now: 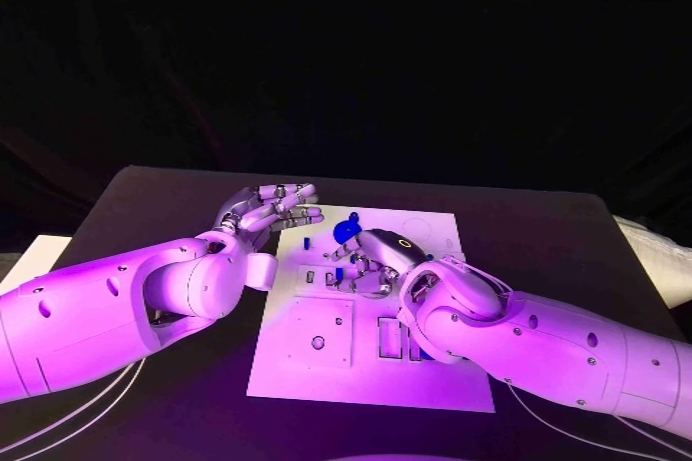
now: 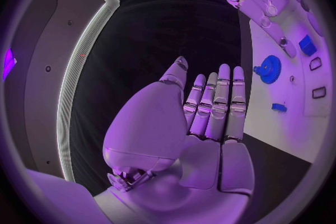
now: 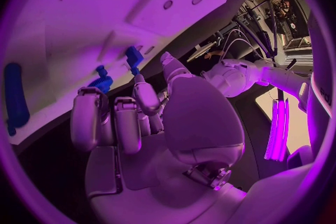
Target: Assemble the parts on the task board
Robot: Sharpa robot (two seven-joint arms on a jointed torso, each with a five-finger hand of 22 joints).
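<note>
The left hand (image 1: 268,209) is resting over the black table (image 1: 130,196) just beside the board's far-left corner, palm facing sideways, fingers straight and close together, holding nothing. The left wrist view is showing the same: flat open palm (image 2: 203,123), nothing in it.

The right hand (image 1: 378,259) is held above the task board (image 1: 433,226), palm down over the middle of the plate, fingers bent down toward the surface. In the right wrist view a small blue block (image 3: 134,56) is sitting right at the tip of one finger (image 3: 143,95); probably not pinched, but I cannot tell for sure, the contact is hidden.

The board is a flat white plate w/ shallow rectangular recesses and a raised square panel (image 1: 320,331) on the near-left part. A blue gear-shaped part (image 1: 348,230) is standing on the board, just beyond the right hand; in the left wrist view it is round w/ teeth (image 2: 268,69). Another blue block (image 2: 307,45) and a small flat blue piece (image 2: 279,107) are lying on the board near it. A long blue bar (image 3: 15,95) is lying at the board's edge.
</note>
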